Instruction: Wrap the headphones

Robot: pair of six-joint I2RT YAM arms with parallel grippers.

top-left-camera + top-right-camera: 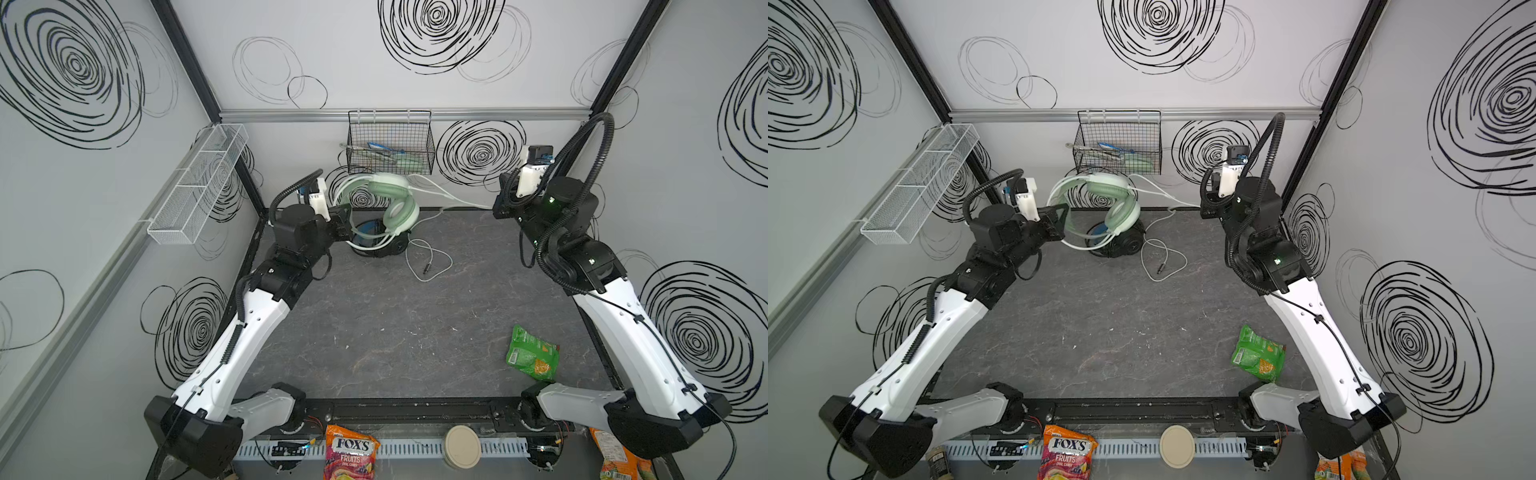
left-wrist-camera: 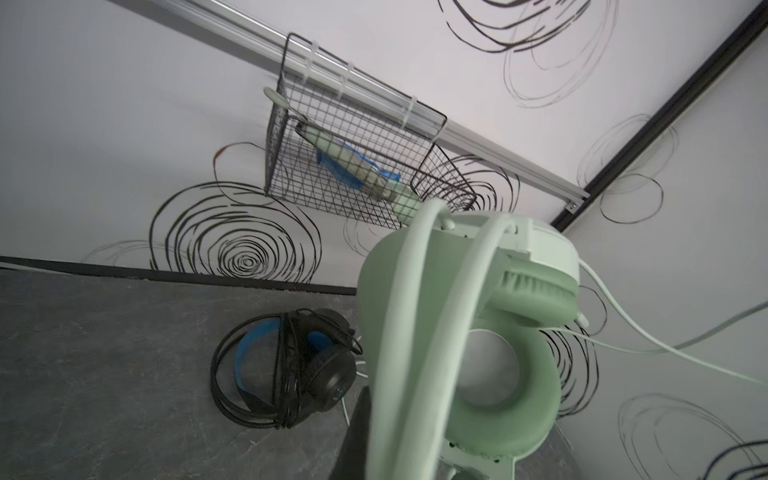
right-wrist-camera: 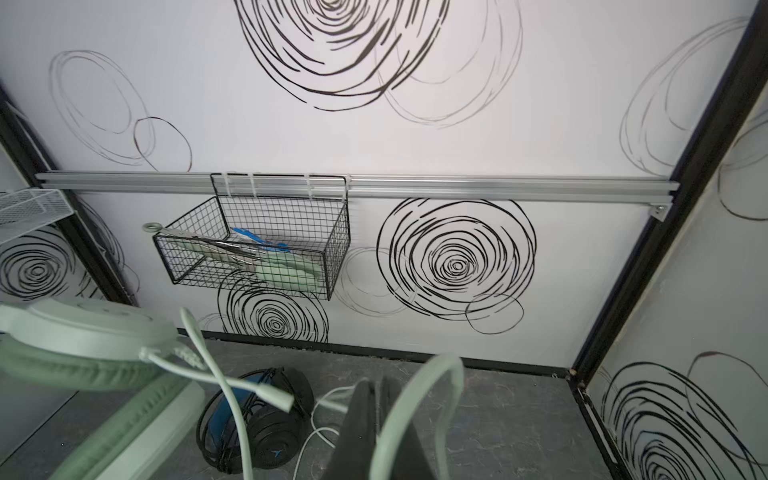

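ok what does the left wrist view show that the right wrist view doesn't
Left wrist only: the open ring of an ear cushion, seen face on. Right wrist only: the right tool shut on the pale cable, and a white mesh tray. Both: the mint-green headphones, the black headphones lying on the table, and the wire basket.

In both top views the candy bag (image 1: 351, 451) (image 1: 1066, 454) at the front edge reads "FOX'S" in dark letters on a white band, with "FRUITS" beneath. A smaller line under that is too small to read. The green bag (image 1: 532, 353) carries a barcode label, its print illegible. The black headset (image 3: 266, 440) shows a pale blue star-like mark on its earcup, no letters.
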